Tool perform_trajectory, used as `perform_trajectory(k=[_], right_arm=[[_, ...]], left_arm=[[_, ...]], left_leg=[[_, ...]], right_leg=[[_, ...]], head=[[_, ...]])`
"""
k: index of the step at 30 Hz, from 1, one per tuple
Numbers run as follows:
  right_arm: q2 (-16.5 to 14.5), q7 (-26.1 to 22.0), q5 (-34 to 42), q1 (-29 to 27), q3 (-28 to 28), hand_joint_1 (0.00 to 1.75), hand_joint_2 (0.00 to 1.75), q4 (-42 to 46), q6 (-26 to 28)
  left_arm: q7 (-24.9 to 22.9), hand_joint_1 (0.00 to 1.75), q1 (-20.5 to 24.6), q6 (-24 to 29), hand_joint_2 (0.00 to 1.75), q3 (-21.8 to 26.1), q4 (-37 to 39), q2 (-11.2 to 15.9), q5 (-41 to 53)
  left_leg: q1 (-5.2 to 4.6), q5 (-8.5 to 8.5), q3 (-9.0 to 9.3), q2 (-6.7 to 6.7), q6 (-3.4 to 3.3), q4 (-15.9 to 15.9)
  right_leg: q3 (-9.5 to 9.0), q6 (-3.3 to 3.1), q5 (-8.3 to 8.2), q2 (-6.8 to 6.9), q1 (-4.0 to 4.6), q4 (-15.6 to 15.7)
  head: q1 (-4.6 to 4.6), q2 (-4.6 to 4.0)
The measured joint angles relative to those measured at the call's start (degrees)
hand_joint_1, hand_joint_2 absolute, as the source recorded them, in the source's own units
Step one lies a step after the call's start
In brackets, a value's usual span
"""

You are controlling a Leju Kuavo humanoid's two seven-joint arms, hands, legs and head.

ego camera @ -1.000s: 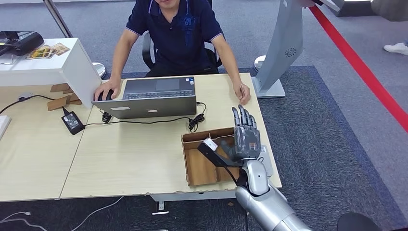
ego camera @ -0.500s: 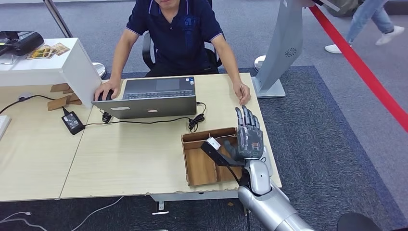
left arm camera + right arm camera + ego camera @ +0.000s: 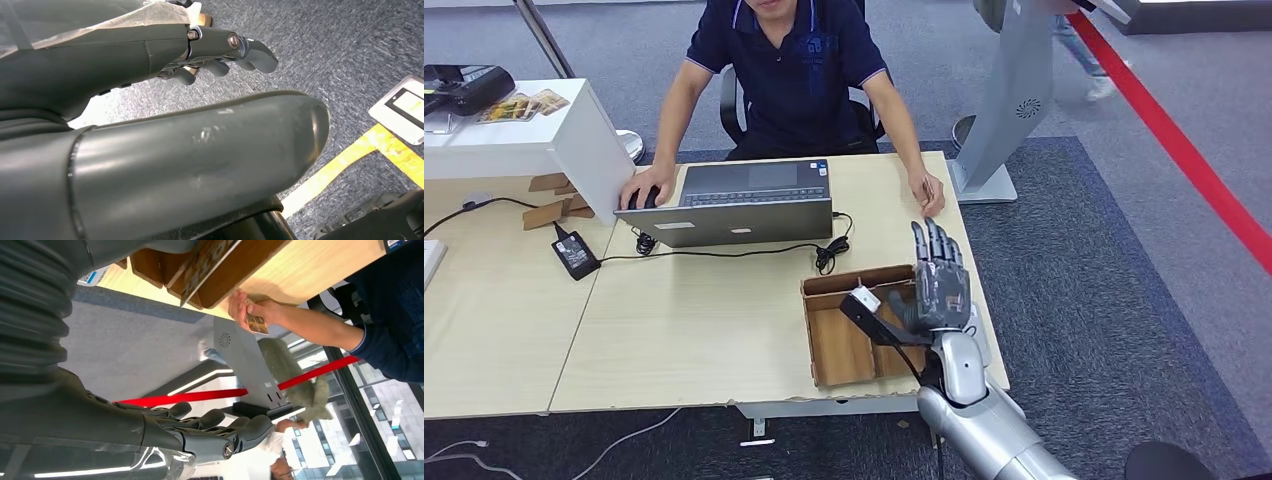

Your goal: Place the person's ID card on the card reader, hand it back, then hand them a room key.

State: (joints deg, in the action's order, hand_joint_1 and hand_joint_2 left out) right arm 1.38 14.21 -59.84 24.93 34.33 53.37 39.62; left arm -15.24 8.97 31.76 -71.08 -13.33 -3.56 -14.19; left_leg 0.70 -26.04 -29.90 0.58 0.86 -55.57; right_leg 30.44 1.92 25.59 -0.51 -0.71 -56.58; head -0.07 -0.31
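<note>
Light wooden desk (image 3: 704,330) on grey carpet. The empty right hand (image 3: 936,290), with fingers extended upward, hangs over the wooden tray (image 3: 844,345) at the desk's near edge. Beyond, a seated person's hand (image 3: 250,310) holds a card (image 3: 256,320). Left hand (image 3: 220,50): fingers loosely curled, grasping nothing.

Empty right hand (image 3: 936,290) shifted slightly toward person; passer-by behind still visible.
</note>
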Motion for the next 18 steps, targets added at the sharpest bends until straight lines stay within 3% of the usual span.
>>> perform_trajectory(k=[18], right_arm=[[-0.46, -0.05, -0.47, -0.08, 0.76, 0.00, 1.75, 3.05, 0.09]], left_arm=[[0.11, 0.00, 0.00, 0.12, 0.00, 0.00, 0.00, 0.00, -0.02]], left_leg=[[0.00, 0.00, 0.00, 0.00, 0.00, 0.00]], right_leg=[[0.00, 0.00, 0.00, 0.00, 0.00, 0.00]], head=[[0.00, 0.00]])
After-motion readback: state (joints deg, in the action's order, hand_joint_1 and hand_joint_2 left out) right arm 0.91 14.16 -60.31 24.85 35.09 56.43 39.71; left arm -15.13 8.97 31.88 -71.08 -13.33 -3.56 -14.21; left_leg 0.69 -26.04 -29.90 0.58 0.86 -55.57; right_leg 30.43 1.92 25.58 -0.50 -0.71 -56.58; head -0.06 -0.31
